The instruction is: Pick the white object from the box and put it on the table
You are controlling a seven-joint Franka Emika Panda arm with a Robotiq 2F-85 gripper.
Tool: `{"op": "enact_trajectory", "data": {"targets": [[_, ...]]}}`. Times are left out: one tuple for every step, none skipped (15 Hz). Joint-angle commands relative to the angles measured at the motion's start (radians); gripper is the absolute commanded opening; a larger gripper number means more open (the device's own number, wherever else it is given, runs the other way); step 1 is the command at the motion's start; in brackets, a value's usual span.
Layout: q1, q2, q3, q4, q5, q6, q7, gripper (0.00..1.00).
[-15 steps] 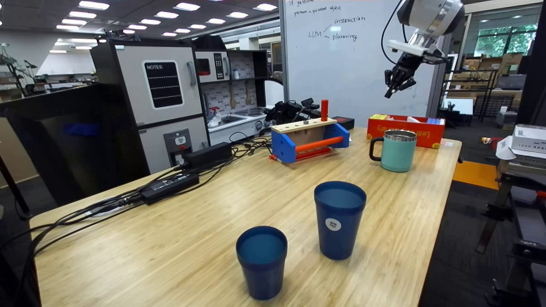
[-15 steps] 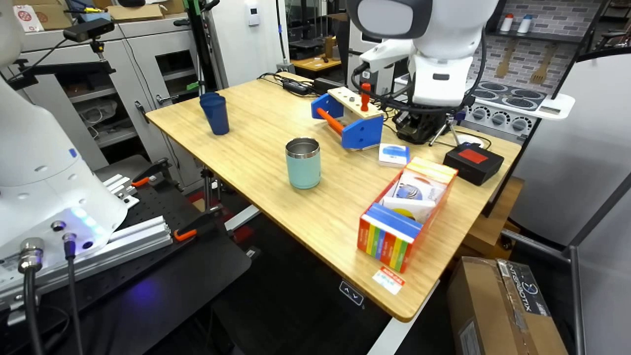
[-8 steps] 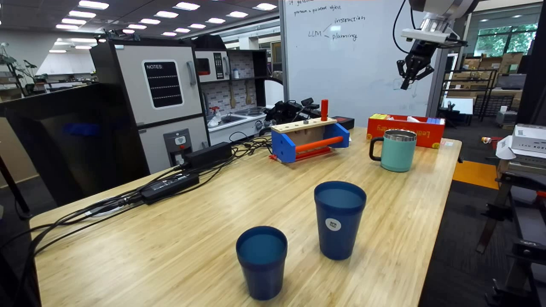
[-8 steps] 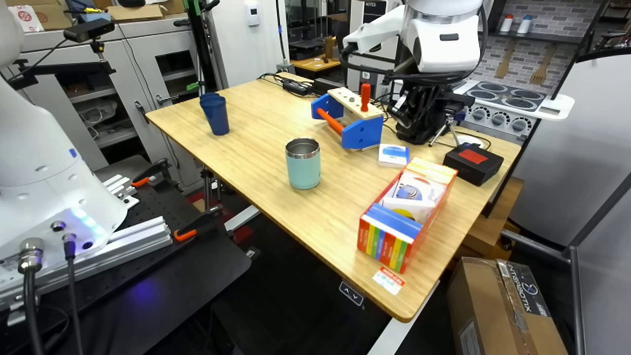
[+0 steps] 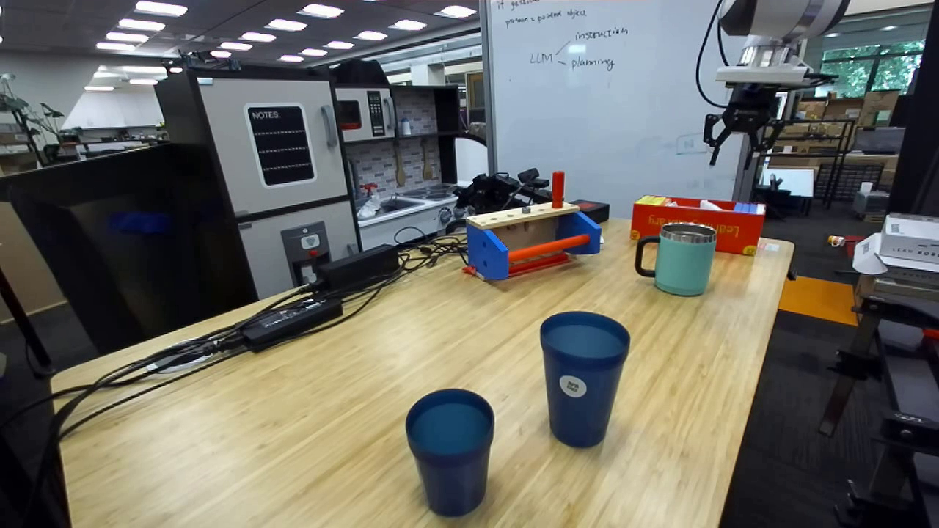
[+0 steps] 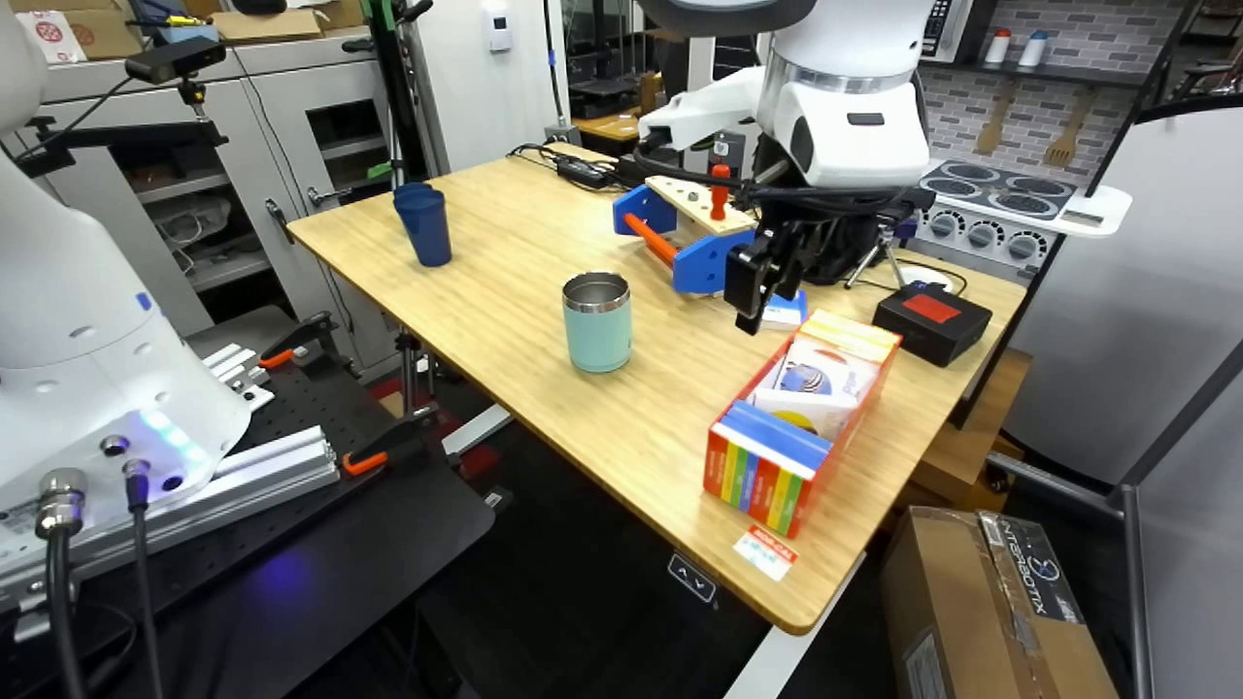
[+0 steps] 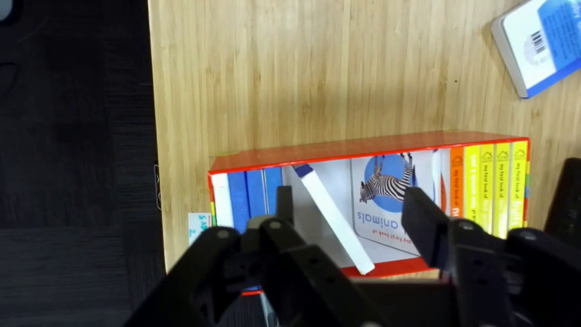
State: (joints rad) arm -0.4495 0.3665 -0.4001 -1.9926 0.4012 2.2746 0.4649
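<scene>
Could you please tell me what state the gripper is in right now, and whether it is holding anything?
Gripper: open, its jaws well apart, holding nothing.

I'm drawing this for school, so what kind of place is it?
Probably a robotics lab: a robot arm hangs over the table, a whiteboard says "LLM" and "planning", and there's what looks like a play kitchen.
</scene>
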Motion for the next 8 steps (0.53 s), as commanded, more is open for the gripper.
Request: {"op": "enact_trajectory", "data": {"targets": [[0.001, 0.009, 0.012, -0.019, 0.016, 0.044, -0.031, 0.95], [-0.001, 0.020, 0.018, -0.015, 0.020, 0.050, -0.040, 1.00], [-0.004, 0.035, 0.022, -0.008, 0.018, 0.054, -0.051, 1.00], [-0.008, 0.047, 0.026, -0.003, 0.019, 0.058, -0.064, 1.00], [-0.014, 0.062, 0.030, 0.005, 0.019, 0.064, -0.082, 1.00], [-0.021, 0.076, 0.034, 0.011, 0.024, 0.065, -0.101, 1.00], [-0.027, 0.087, 0.035, 0.020, 0.023, 0.061, -0.116, 1.00], [-0.033, 0.092, 0.035, 0.027, 0.022, 0.042, -0.122, 1.00]]}}
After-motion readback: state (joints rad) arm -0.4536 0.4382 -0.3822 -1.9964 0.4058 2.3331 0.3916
